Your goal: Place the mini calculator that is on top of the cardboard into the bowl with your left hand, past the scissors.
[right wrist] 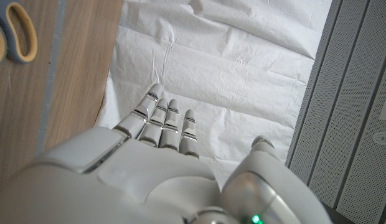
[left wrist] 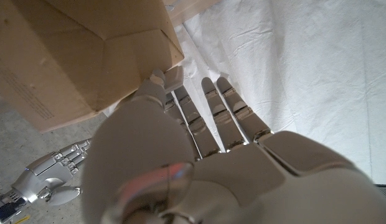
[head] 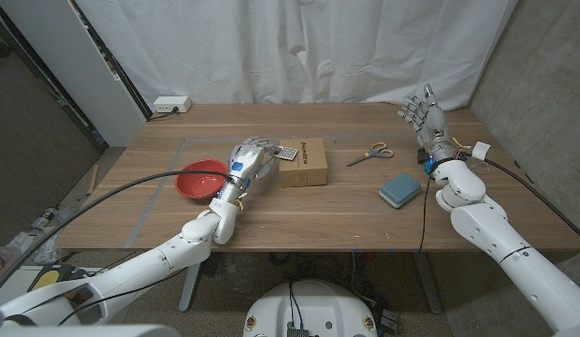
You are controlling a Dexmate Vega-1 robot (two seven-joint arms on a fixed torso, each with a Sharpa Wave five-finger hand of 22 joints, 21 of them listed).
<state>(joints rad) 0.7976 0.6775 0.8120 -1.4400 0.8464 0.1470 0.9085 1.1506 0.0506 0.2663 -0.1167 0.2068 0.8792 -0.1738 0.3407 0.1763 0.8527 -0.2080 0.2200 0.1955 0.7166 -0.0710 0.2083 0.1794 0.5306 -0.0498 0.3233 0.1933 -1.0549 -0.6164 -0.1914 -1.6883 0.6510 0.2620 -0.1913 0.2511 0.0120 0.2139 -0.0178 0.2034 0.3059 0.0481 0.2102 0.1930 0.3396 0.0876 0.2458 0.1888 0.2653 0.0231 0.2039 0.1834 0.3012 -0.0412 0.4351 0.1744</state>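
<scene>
The mini calculator [head: 287, 151] lies on top of the cardboard box [head: 303, 163] at mid-table. My left hand [head: 252, 155] hovers at the box's left end with its fingers stretched toward the calculator, holding nothing. In the left wrist view the fingers [left wrist: 208, 118] are spread straight and the thumb lies against a corner of the box [left wrist: 75, 50]. The red bowl [head: 203, 178] sits just left of that hand. The scissors [head: 371, 153] lie right of the box. My right hand [head: 427, 114] stands raised at the far right with spread fingers [right wrist: 162, 121] and holds nothing.
A blue sponge-like block [head: 399, 190] lies right of centre, near my right wrist. A white power strip [head: 170, 105] sits at the table's back left. White curtain hangs behind the table. The scissors' handle [right wrist: 15, 37] shows in the right wrist view.
</scene>
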